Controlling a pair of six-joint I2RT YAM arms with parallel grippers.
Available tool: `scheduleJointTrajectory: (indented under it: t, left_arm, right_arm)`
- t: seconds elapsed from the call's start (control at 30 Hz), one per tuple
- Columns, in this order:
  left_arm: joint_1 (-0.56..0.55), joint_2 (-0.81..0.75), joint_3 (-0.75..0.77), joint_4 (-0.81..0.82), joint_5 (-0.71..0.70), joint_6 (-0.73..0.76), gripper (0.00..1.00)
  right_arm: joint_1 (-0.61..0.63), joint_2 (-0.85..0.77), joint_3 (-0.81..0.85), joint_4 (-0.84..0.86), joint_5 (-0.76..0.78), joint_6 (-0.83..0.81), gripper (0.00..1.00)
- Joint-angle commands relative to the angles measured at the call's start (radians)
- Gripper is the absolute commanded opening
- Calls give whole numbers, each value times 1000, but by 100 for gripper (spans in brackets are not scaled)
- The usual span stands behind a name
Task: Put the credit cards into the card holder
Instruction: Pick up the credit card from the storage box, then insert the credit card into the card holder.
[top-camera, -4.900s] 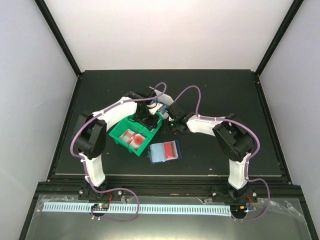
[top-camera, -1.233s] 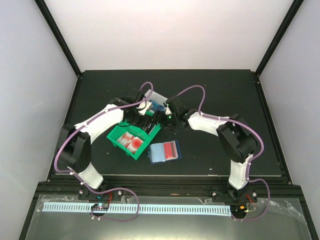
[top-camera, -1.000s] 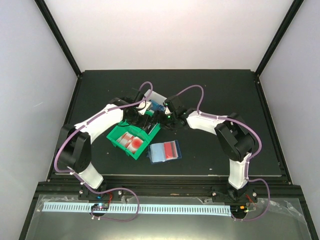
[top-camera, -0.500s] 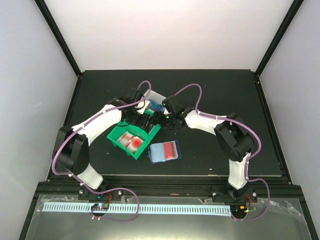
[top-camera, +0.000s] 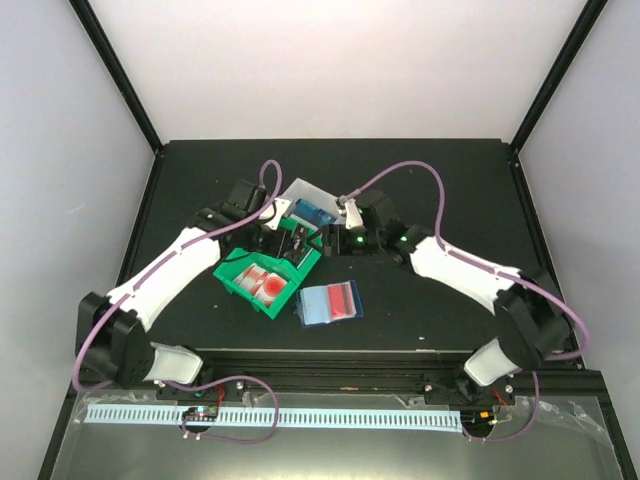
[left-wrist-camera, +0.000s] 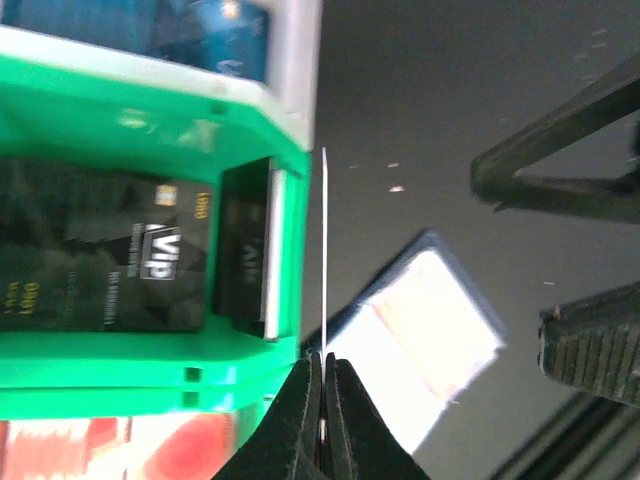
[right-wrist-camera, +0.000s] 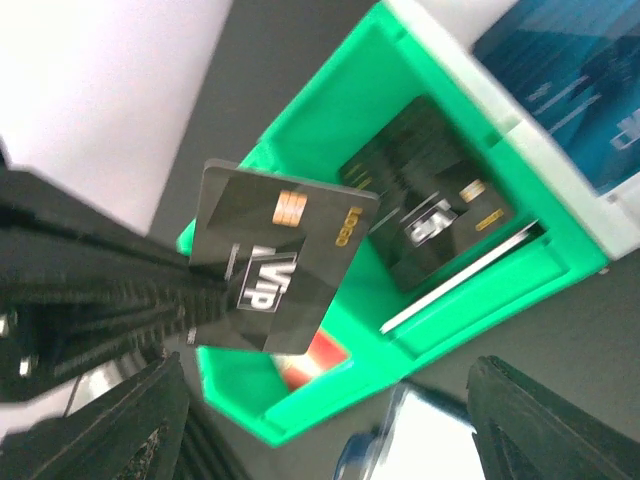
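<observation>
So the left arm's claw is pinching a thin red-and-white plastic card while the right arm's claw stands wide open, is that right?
Not quite: the card is black, not red-and-white. The right wrist view shows the thin black plastic card, with a gold chip, pinched in the left gripper. The rest holds: the right gripper stands wide open.

Black card (right-wrist-camera: 280, 265) with gold lettering, green bin (right-wrist-camera: 330, 110), and seemingly red-and-white cards (top-camera: 262, 282).

Black table (top-camera: 450, 190), white walls (top-camera: 330, 70).
</observation>
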Motion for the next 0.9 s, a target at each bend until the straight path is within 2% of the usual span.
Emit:
scheduleJointTrajectory:
  t: [0.0, 0.2, 0.33, 0.43, 0.6, 0.7, 0.87]
  left_arm:
    - [4, -136, -54, 109, 251, -58, 2]
    - [0, -282, -174, 300, 506, -215, 2]
    - [-8, -351, -261, 450, 611, -364, 2]
    - [-17, -394, -317, 589, 671, -473, 2]
    - [-29, -432, -344, 649, 688, -545, 1]
    - [-34, -441, -365, 702, 696, -598, 1]
    - [-38, -440, -374, 694, 691, -610, 2]
  right_arm:
    - [-5, -139, -125, 96, -147, -54, 78]
    - [-5, -297, -248, 205, -228, 107, 68]
    - [-4, -374, -325, 356, -282, 220, 65]
    - [-1, -405, -349, 394, -292, 253, 58]
    - [3, -416, -376, 444, -310, 286, 30]
    - [5, -417, -406, 544, -343, 340, 22]
    - [6, -419, -427, 644, -377, 397, 2]
